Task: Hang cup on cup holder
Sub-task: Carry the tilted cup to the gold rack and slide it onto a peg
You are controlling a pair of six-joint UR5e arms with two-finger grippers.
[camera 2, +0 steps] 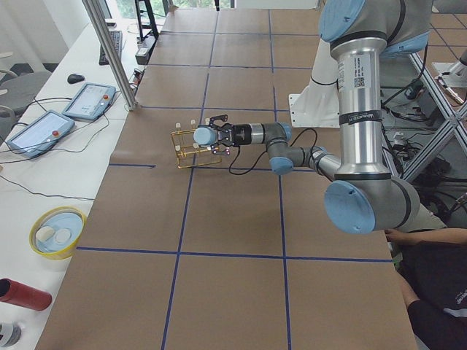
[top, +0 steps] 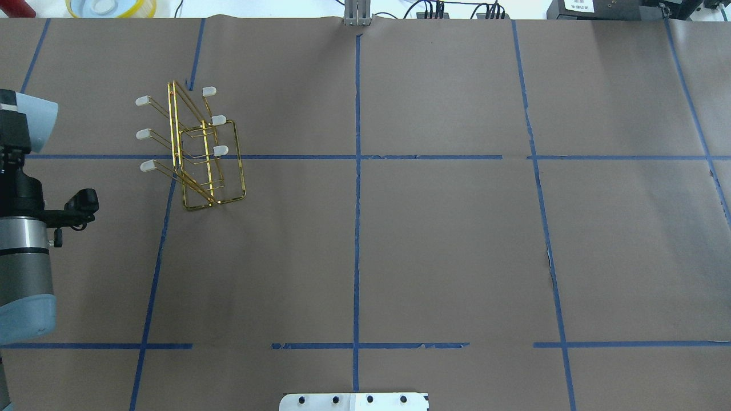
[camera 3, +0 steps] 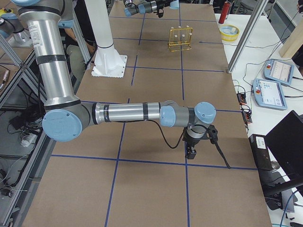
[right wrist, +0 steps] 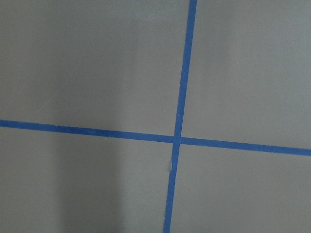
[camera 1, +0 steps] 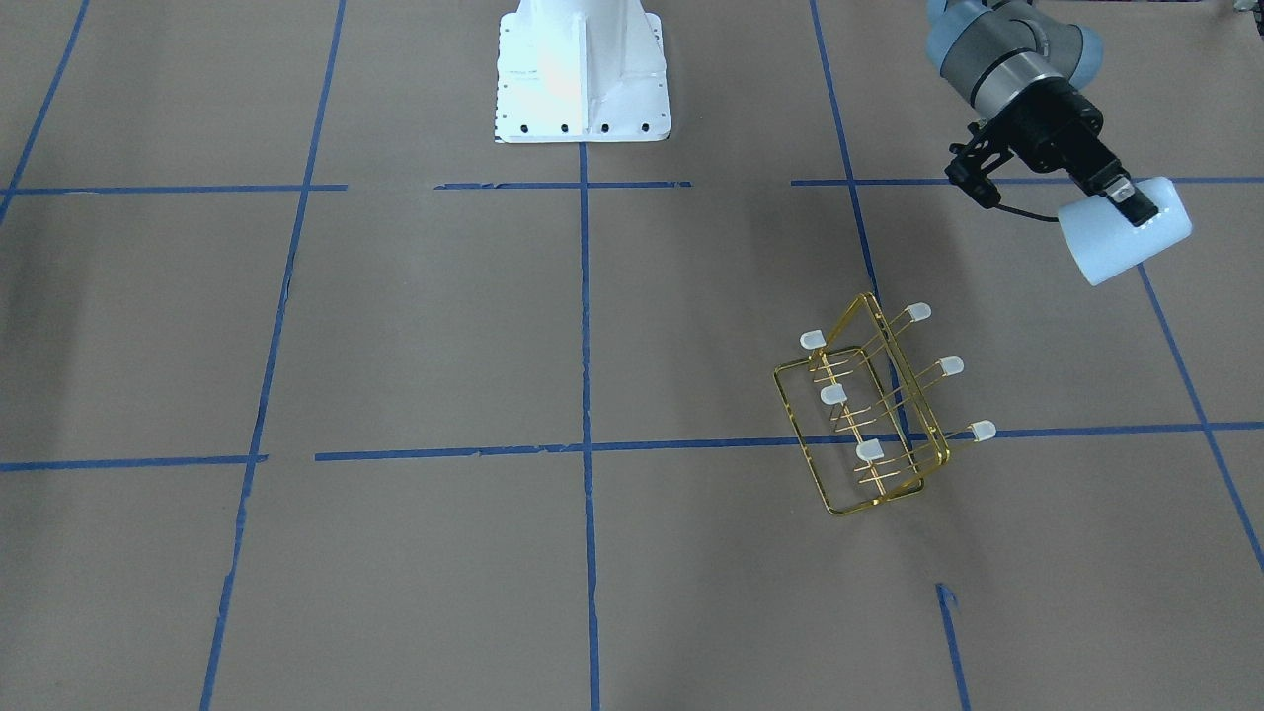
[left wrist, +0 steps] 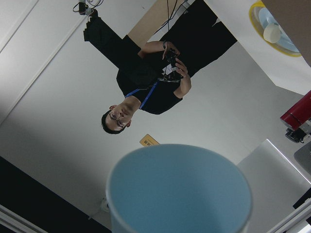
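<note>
My left gripper [camera 1: 1140,205] is closed around the pale blue cup [camera 1: 1126,235] and holds it on its side in the air. One finger [camera 1: 1134,197] shows on the cup's outside. The cup also shows at the left edge of the overhead view [top: 35,116], in the exterior left view [camera 2: 203,135], and fills the bottom of the left wrist view [left wrist: 180,189]. The gold wire cup holder [camera 1: 871,407] stands on the table, apart from the cup and with bare prongs [top: 194,149]. My right gripper [camera 3: 191,152] hangs low over the table, far from both; I cannot tell whether it is open.
The white robot base [camera 1: 583,74] is at the table's robot side. A yellow-rimmed bowl [camera 2: 57,232] and a red cylinder [camera 2: 22,294] lie beyond the table's far edge. A metal post [top: 357,14] stands at that edge. The right wrist view shows only brown table with blue tape [right wrist: 177,138].
</note>
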